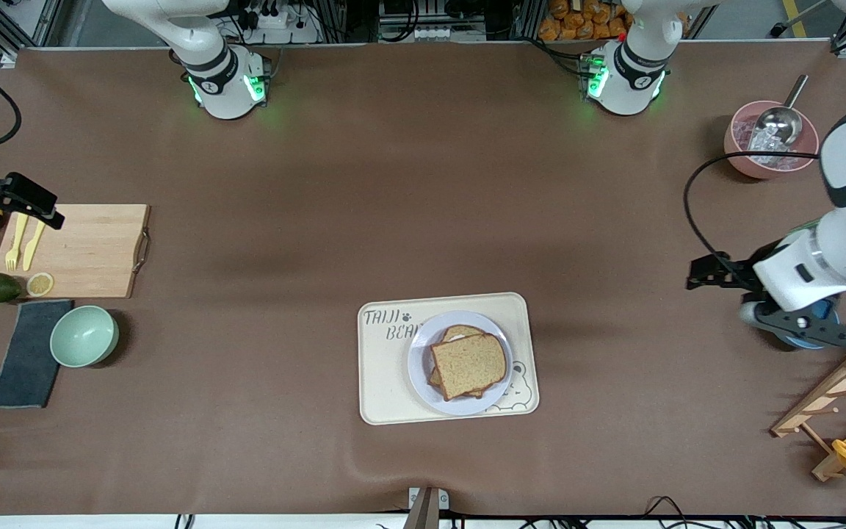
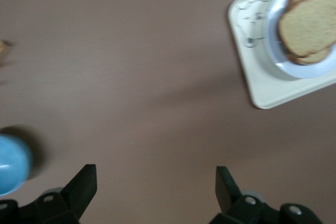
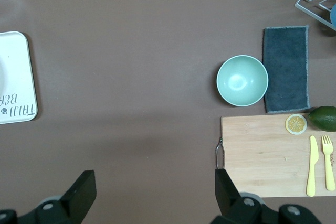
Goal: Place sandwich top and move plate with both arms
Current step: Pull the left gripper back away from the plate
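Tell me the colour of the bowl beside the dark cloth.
Pale mint green bowl, beside the dark grey cloth; clearest in the right wrist view.

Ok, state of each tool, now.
Left tool: open, holding nothing, over bare table by the blue bowl.
Right tool: open, holding nothing, by the wooden cutting board.

A robotics lab staged as a kitchen: two arm bases (image 1: 228, 84) with green lights bolted to a brown-covered surface (image 1: 364, 191), aluminium framing and cables along its edge, a cutting board (image 1: 85, 250) and bear tray (image 1: 386, 367) as props.
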